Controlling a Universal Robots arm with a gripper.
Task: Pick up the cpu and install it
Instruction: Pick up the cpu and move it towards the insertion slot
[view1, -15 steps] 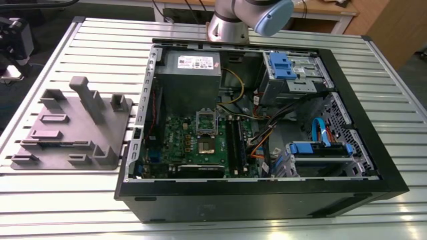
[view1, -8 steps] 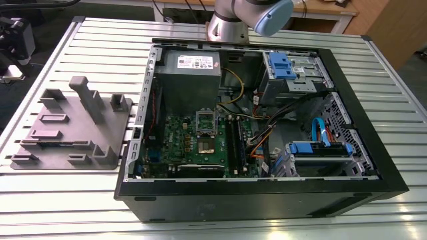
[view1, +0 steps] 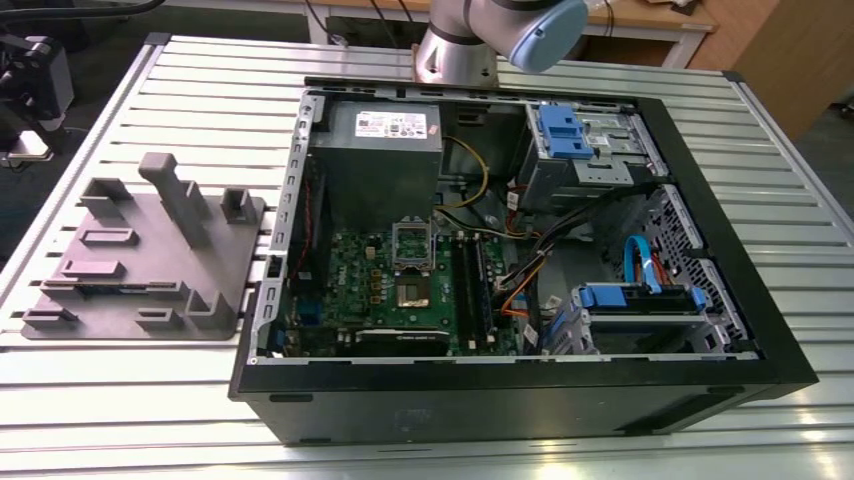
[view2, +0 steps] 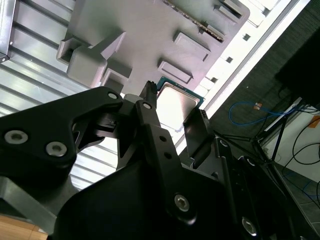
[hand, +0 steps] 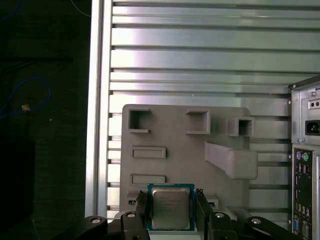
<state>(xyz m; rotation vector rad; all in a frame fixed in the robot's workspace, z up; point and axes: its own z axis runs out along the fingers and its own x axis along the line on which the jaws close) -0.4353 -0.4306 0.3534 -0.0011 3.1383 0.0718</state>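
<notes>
Gripper (hand: 171, 196) — black fingers (hand: 141, 209) closed on two opposite edges of cpu (hand: 171, 210), which is held between them (silver lid faces the cameras in both wrist views). One cpu edge is cut off by the frame in the first wrist view, and a corner is hidden behind a finger in the second wrist view. Grey tray (hand: 185, 150) lies behind the cpu, well apart. Arm (view1: 494, 35) — cut off at the exterior view's top. Open case (view1: 507, 410) with socket (view1: 411, 262) stands on table (view1: 134, 400).

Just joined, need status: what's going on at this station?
The arm's gripper is closed on the cpu, one finger on each side, holding it above the grey parts tray on the slatted table. The open computer case sits beside the tray. The cpu is not yet in the socket on its green board.
</notes>
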